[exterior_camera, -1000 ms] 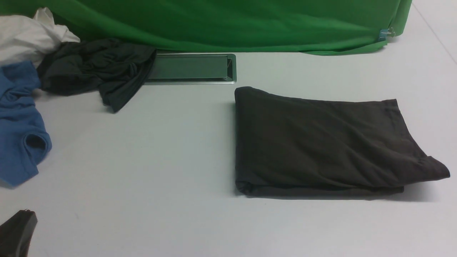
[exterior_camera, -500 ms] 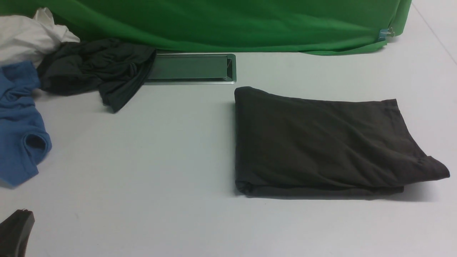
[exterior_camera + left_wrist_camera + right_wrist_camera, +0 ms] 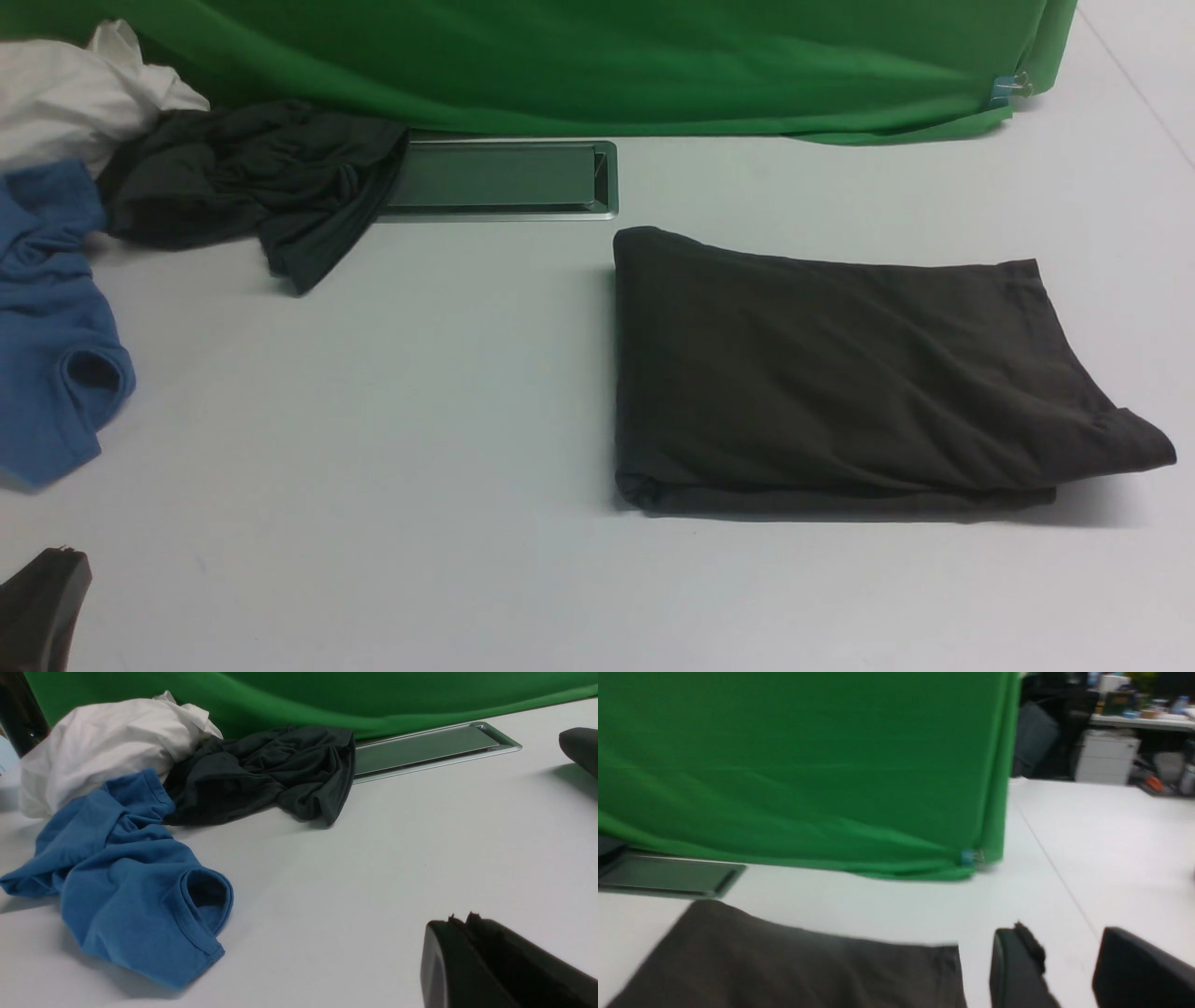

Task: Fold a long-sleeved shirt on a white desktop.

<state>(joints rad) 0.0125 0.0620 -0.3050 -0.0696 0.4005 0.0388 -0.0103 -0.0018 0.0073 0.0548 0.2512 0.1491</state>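
Black left gripper jaws pressed together, empty, right gripper jaws parted, empty

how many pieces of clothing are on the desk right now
4. The folded long-sleeved shirt lies right of centre. A dark grey garment, a white one and a blue one sit crumpled at the far left. More may hide beneath that pile.

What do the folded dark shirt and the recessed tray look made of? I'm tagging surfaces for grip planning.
The long-sleeved shirt: soft matte knit fabric, likely cotton jersey, going by its limp folds and stitched hem. The cable tray: probably brushed metal, given its shiny silver rim; the darker inner panel's material is unclear.
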